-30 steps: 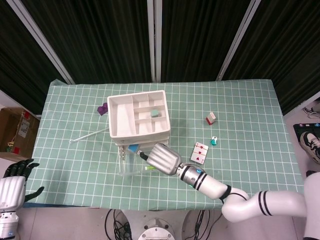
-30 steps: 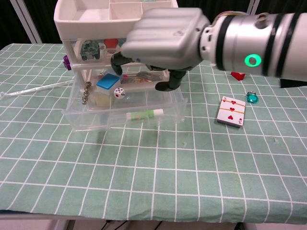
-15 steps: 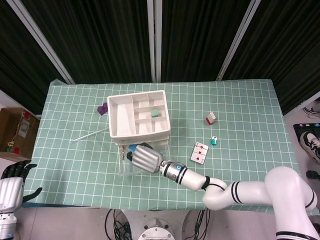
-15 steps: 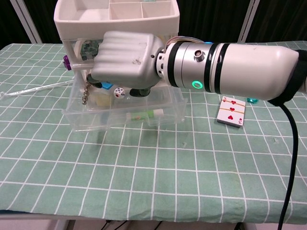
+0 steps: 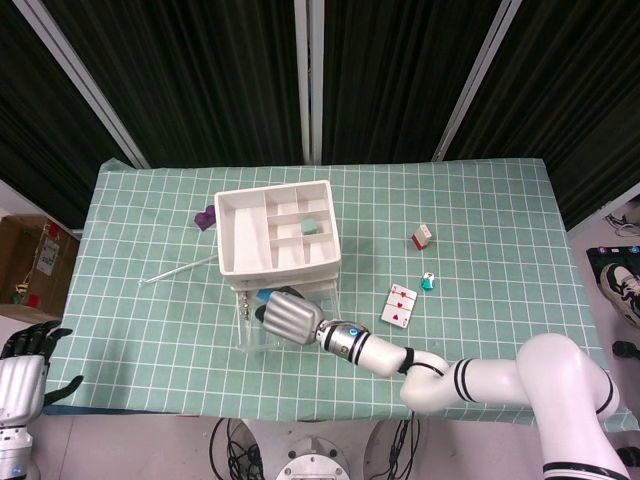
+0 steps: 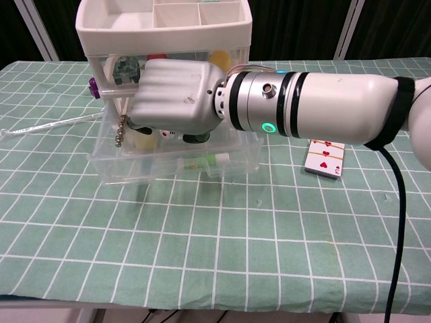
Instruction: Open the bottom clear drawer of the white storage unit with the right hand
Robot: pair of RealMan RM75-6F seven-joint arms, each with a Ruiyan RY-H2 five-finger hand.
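The white storage unit (image 5: 275, 228) (image 6: 165, 20) stands mid-table with an open tray on top. Its bottom clear drawer (image 5: 250, 338) (image 6: 135, 168) is pulled out toward me and shows a bead chain (image 6: 121, 131), a die and a green-labelled tube (image 6: 202, 161). My right hand (image 5: 290, 318) (image 6: 176, 101) lies knuckles-up over the open drawer, in front of the middle drawer. Its fingers curl downward behind its back, so what they touch is hidden. My left hand (image 5: 25, 352) hangs off the table's near left corner, fingers apart and holding nothing.
Playing cards (image 5: 399, 306) (image 6: 325, 158) lie right of the drawer, with a teal trinket (image 5: 427, 282) and a red-and-white block (image 5: 422, 236) beyond them. A purple piece (image 5: 206, 216) and a thin white stick (image 5: 180, 268) lie left of the unit.
My right hand has slid left from the drawer's right side to above its left-middle, and the forearm now lies low across the front. The drawer has stayed pulled out.
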